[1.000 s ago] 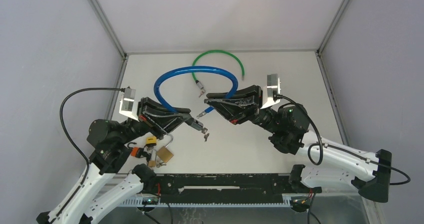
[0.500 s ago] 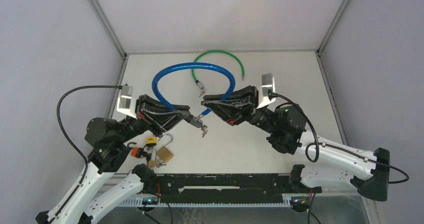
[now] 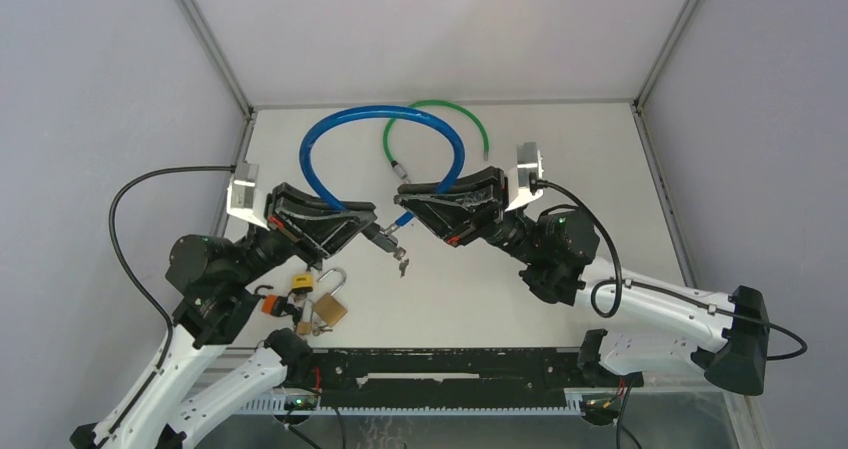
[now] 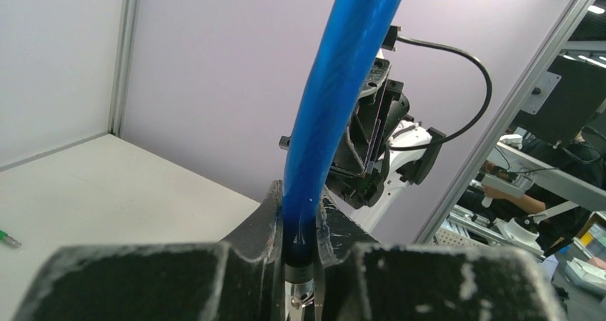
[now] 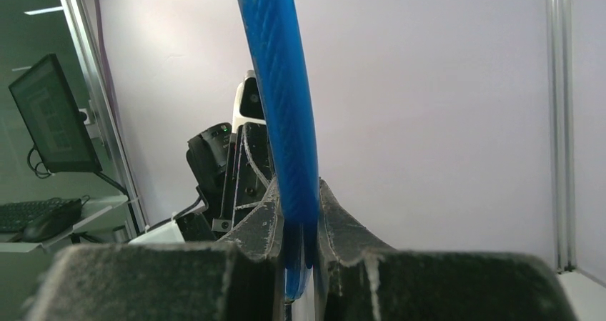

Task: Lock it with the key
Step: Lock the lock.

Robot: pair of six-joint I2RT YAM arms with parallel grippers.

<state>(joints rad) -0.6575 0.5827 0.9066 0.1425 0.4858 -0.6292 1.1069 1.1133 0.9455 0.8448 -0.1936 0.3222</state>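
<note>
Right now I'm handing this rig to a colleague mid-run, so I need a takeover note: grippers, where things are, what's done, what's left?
Grippers: the left gripper is shut on one end of the blue cable lock; the right gripper is shut on its other end.
Things: the two ends sit close together at mid-table, with a key bunch hanging below the left-held end. The green cable lies at the back, and the padlocks are by the left arm.
Done: both ends grasped.
Left: probably seat the ends together, then turn the key. Whether they already touch is unclear.
</note>
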